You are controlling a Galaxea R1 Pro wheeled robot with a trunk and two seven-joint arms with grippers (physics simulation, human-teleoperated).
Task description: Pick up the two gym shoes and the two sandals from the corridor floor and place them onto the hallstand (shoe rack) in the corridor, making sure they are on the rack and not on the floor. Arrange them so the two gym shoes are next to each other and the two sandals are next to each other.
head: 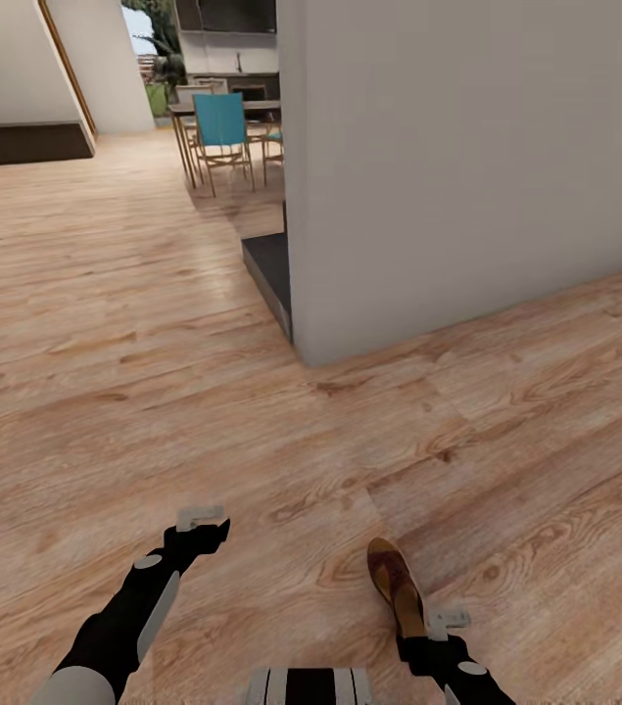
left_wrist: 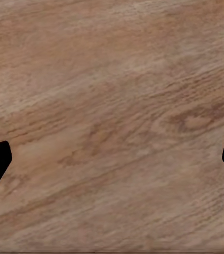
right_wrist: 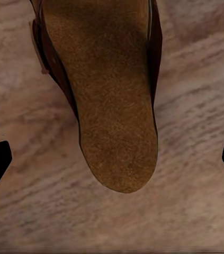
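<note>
Nearest, the right gripper (head: 435, 627) hangs just over the heel end of one brown sandal (head: 396, 583) lying flat on the corridor floor (head: 154, 392); in the right wrist view its fingers stand wide apart either side of the tan insole, gripping nothing. Left gripper (head: 201, 519) hovers over bare planks, fingers likewise spread. Farther off, a white wall corner (head: 448, 176), then a teal chair (head: 220, 132) by a dining table. Judged stage: this sandal not yet lifted, nothing seen racked; all placing apparently remains. No readable writing or labels.
</note>
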